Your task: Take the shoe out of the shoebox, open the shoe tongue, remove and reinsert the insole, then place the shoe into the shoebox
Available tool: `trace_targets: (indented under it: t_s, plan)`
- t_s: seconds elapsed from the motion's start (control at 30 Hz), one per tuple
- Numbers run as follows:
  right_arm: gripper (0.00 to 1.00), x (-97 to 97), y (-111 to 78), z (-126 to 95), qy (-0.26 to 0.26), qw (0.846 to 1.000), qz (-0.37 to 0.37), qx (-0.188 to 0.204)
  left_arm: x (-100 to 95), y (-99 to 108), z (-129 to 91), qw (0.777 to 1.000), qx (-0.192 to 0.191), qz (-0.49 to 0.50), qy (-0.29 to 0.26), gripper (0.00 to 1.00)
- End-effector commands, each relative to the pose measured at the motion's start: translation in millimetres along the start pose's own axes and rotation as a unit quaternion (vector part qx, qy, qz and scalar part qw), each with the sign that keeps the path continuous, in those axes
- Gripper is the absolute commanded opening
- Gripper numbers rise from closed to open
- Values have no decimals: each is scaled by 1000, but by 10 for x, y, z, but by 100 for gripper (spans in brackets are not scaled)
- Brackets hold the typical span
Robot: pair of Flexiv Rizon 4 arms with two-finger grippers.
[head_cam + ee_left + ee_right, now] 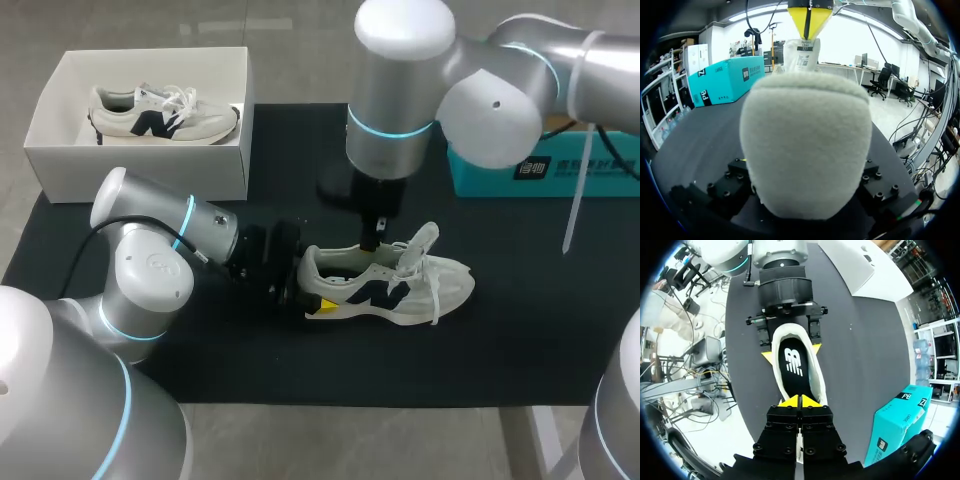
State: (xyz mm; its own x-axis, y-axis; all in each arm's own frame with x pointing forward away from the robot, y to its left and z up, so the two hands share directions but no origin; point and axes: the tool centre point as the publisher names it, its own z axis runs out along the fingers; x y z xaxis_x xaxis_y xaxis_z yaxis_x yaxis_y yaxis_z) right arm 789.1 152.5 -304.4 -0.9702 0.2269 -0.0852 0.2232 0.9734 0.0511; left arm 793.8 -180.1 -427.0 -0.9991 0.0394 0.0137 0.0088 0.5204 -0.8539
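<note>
Nearest me, my left pincer (791, 354) clamps the heel of the shoe (400, 285) from both sides, steadying it upright on the table (250, 360). Just past it, my right pincer (800, 401) comes down from above, its tips pressed together with nothing between them, above the dark insole (795, 370). I judge the insole-removing step is in hand. The next move calls for lowering the right pincer into the shoe's opening while the left grip keeps the heel from tipping, so the insole can be reached. Farther off stand the shoebox (140, 170), with a second shoe (165, 115) inside, and a teal box (540, 170). Count: two shoes, one shoebox, one teal box, one insole showing.
</note>
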Motion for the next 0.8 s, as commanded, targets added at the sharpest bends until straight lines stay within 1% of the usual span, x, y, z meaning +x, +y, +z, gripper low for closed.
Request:
trace_targets:
  t_s: [0.03,0.17,0.23,0.37,0.47,0.7,0.8]
  plan:
    - [0,-41,-11,196,2,1000,-5,-4,-3,-2,8,1000,-2,0,0,0]
    - [0,-100,-44,307,1,1000,-10,-7,-3,-2,8,1000,-2,0,0,0]
    - [0,-125,-59,366,5,1000,-15,-1,-3,-2,8,1000,-2,0,0,0]
    - [0,-97,-98,444,14,1000,-14,-2,-3,-2,8,1000,-2,0,0,0]
    - [0,-22,-94,483,24,1000,-14,0,-3,-2,8,1000,-2,0,0,0]
    - [0,235,-77,531,54,999,-7,-1,-3,-2,8,1000,-2,0,0,0]
    - [0,313,-84,569,66,998,-5,0,-3,-2,8,1000,-2,0,0,0]
